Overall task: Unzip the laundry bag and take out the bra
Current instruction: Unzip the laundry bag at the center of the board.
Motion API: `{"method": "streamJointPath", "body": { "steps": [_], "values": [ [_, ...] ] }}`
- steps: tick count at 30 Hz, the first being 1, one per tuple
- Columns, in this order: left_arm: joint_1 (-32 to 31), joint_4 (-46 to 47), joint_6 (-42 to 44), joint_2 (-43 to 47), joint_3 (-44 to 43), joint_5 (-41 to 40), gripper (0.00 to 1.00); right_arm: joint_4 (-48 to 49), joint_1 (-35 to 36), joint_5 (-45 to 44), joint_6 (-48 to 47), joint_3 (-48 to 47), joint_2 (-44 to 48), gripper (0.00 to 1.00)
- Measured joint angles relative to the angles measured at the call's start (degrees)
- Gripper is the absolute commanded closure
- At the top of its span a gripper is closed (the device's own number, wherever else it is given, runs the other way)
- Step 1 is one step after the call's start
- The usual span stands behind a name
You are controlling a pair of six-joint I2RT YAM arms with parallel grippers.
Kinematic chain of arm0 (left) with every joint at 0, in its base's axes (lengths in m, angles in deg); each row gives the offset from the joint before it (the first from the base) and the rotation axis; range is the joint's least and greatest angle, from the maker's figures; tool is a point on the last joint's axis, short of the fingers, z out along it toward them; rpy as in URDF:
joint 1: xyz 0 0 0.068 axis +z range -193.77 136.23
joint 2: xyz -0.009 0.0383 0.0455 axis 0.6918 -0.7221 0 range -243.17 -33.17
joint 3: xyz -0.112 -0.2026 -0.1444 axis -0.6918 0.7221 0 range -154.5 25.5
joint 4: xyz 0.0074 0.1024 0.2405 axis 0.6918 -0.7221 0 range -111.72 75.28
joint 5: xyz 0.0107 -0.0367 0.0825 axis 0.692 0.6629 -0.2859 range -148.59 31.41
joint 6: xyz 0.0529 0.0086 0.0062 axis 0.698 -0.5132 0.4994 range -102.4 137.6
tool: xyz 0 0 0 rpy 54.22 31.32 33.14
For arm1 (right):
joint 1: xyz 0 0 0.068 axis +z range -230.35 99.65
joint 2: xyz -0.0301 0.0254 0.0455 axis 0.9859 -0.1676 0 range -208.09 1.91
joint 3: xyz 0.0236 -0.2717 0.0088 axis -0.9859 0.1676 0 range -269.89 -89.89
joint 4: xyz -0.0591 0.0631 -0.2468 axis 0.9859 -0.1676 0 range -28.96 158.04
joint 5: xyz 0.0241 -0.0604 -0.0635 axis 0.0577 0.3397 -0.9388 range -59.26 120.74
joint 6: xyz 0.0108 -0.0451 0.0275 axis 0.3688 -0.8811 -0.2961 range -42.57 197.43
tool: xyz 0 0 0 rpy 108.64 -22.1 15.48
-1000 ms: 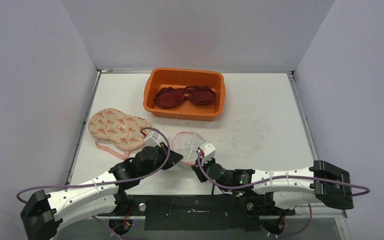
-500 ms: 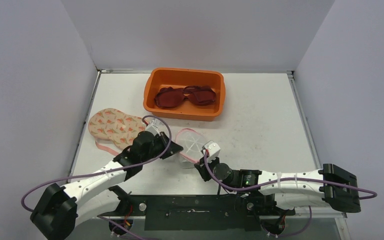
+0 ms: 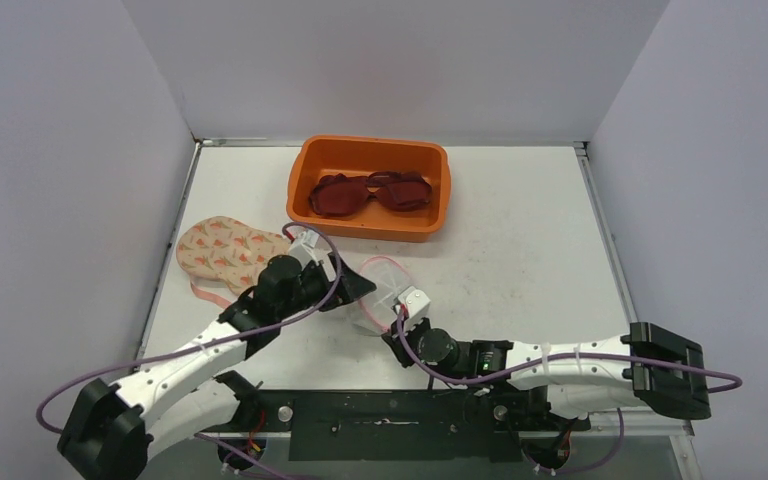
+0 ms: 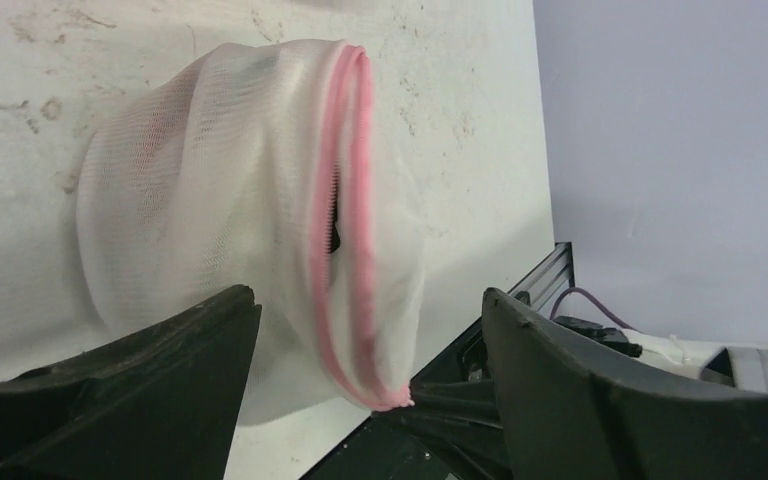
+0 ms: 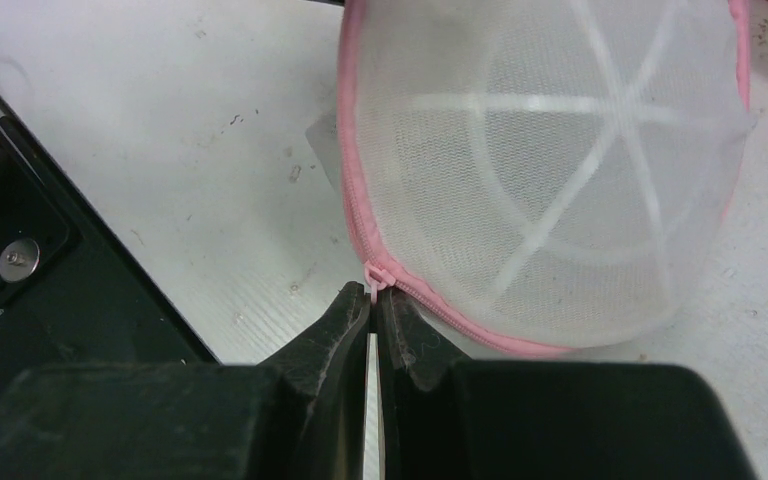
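- Near the front edge of the white table [image 3: 520, 250], a white mesh laundry bag [image 3: 380, 290] trimmed in pink lies between the two arms
- The left gripper [image 4: 370, 300] stands wide open, a dark finger on either side of the bag, whose zip is partly parted
- The right gripper [image 5: 372, 300] is pinched tight on the pink zip pull [image 5: 373, 275] at the bag's rim
- A cream printed bra [image 3: 220, 250] lies left of the bag, and a dark red bra [image 3: 370, 192] sits in the orange plastic tub [image 3: 305, 200] behind

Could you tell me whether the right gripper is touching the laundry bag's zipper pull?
Touching. The right wrist view shows the right gripper shut on the pink zipper pull at the edge of the laundry bag.
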Motion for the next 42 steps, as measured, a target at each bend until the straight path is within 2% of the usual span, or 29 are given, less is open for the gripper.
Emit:
{"method": "streamJointPath", "body": {
  "steps": [2,6,9,12,16,20,28,36,42],
  "values": [
    [-0.20,-4.33,-0.44,6.67,1.33,-1.84,0.11,0.04,0.02,0.42,-0.09,-0.28,-0.52,0.95],
    [-2.16,-12.46,-2.40,18.82,3.52,-6.19,0.08,0.55,0.02,1.42,-0.33,-1.53,-1.90,0.95],
    [-6.14,-18.16,-5.18,25.24,5.09,-9.77,0.07,1.55,0.02,2.01,-0.63,-2.54,-3.19,0.95],
    [-11.21,-21.16,-8.37,28.00,6.21,-13.38,0.10,2.32,0.07,2.71,-0.87,-3.41,-4.57,0.95],
    [-15.96,-21.05,-11.56,26.99,6.93,-17.03,0.27,2.82,0.07,3.78,-1.11,-4.00,-5.84,0.95],
    [-16.72,-18.53,-13.27,22.99,6.99,-19.37,0.40,3.45,0.07,5.14,-1.22,-4.15,-6.34,0.95],
    [-16.90,-13.03,-14.47,16.39,7.06,-21.49,0.48,5.75,0.24,7.52,-1.22,-4.15,-6.34,0.95],
    [-16.90,-10.08,-14.97,14.71,7.80,-22.32,0.98,5.99,0.33,7.85,-1.22,-4.15,-6.34,0.95],
    [-16.96,-9.44,-14.53,15.30,7.80,-22.77,1.00,3.82,0.33,5.25,-1.05,-4.17,-6.01,0.95]
  ]
}}
